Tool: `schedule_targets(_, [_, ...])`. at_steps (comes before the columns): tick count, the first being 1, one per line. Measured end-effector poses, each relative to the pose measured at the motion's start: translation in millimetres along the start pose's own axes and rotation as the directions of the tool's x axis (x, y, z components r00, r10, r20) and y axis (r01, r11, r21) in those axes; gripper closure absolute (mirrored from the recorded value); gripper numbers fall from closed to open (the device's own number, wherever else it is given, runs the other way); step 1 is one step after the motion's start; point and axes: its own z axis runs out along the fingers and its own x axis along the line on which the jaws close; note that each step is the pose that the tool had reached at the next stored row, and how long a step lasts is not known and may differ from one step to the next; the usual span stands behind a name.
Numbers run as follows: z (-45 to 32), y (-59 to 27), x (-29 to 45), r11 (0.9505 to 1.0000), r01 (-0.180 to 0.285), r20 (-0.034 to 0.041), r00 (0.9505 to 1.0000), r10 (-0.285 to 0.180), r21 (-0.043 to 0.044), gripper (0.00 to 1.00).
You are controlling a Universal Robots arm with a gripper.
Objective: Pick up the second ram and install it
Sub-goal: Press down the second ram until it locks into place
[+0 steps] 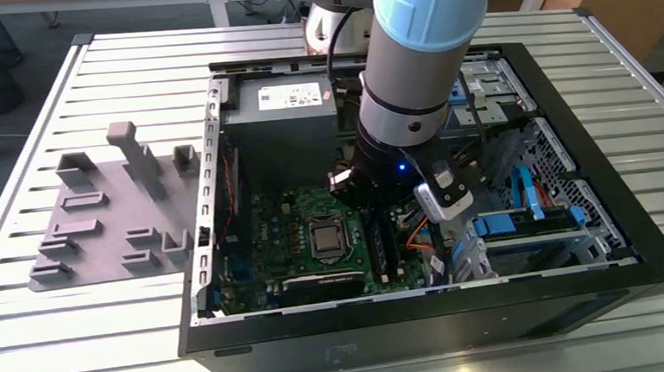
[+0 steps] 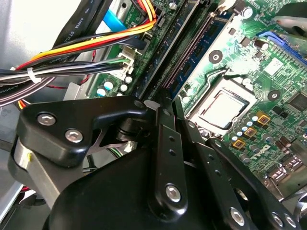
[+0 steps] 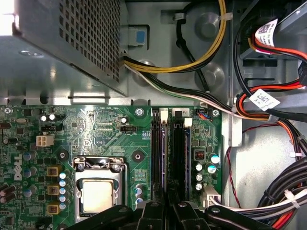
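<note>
My claw point(image 3: 168, 203) hovers right over the slot rails point(image 3: 169, 153), fingers pinched together in line with their long axis; the second ram point(image 2: 204, 62) looks seated there

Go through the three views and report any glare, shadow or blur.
Exterior view: the slatted metal table shines with soft daylight glare, while the computer case interior lies in shadow under the arm. First wrist view: a blown-out white patch at the corner by the power supply; the motherboard is evenly lit and sharp. Second wrist view: the gripper linkage looms dark and near, with slight softness.
</note>
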Motion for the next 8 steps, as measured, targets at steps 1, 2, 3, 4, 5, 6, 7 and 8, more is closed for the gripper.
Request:
schedule_targets(1, [0.1,0.0,0.0,1.0000,0.000,0.0000,1.0000,0.000,0.0000,0.86])
schedule_targets(2, [0.6,0.0,0.0,1.0000,0.000,0.0001,1.0000,0.000,-0.0003,0.86])
schedule_targets(3, [0.9,0.0,0.0,1.0000,0.000,0.0000,1.0000,0.000,-0.0001,0.86])
schedule_targets(4, [1.0,0.0,0.0,1.0000,0.000,0.0000,1.0000,0.000,0.0001,0.86])
schedule_targets(5, [1.2,0.0,-0.1,1.0000,0.000,0.0000,1.0000,0.000,0.0001,0.86])
schedule_targets(6, [1.2,0.0,0.0,1.0000,0.000,-0.0001,1.0000,0.000,0.0003,0.86])
schedule_targets(7, [1.3,0.0,-0.1,1.0000,0.000,-0.0001,1.0000,0.000,0.0005,0.86])
schedule_targets(8, [1.3,0.0,-0.1,1.0000,0.000,0.0000,1.0000,0.000,0.0006,0.86])
